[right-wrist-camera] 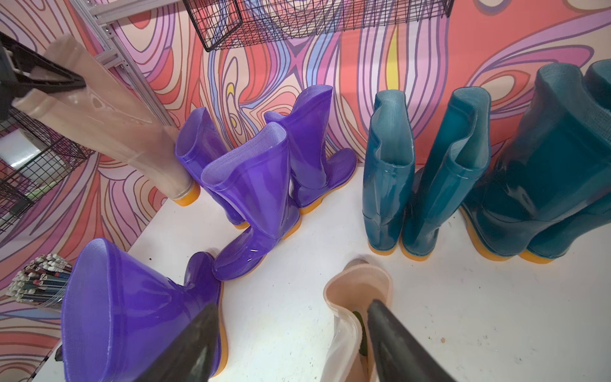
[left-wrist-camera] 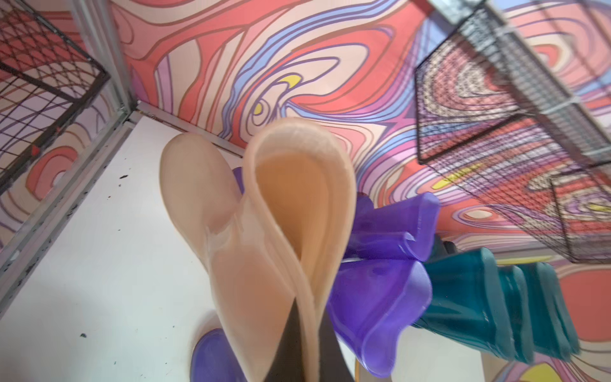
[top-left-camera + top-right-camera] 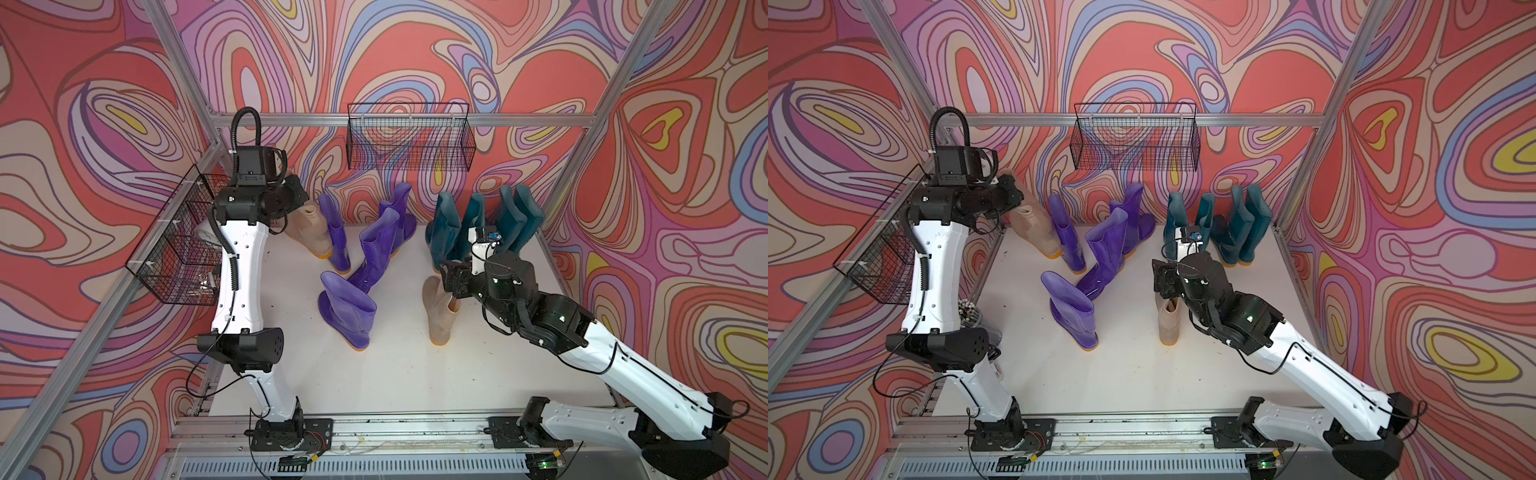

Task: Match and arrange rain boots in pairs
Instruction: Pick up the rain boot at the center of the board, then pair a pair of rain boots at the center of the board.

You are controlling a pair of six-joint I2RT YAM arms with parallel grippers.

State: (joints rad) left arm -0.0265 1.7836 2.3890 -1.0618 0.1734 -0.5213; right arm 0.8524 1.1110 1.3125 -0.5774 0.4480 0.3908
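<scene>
Left tool (image 3: 297, 193) is clamped on the cuff of the far beige boot (image 3: 309, 230), which tilts at the far left of the bench (image 3: 395, 374). Right tool (image 3: 451, 282), jaws apart, hovers above the cuff of the near beige boot (image 3: 440, 316), mid-bench. Advised: lower and close squarely on that wall, then lift upright.

Both arms pair glossy white moulded shells with matte black joint housings. The left arm (image 3: 239, 270) trails a ribbed black cable hose (image 3: 234, 133) along its shell, looping at the end farthest from the silver aluminium base rail (image 3: 415, 426). The right arm (image 3: 631, 365) shows thin black wires and small green lights (image 3: 562, 318); the right gripper (image 1: 294, 304) has dark grey tapered fingers (image 1: 396, 337).
</scene>
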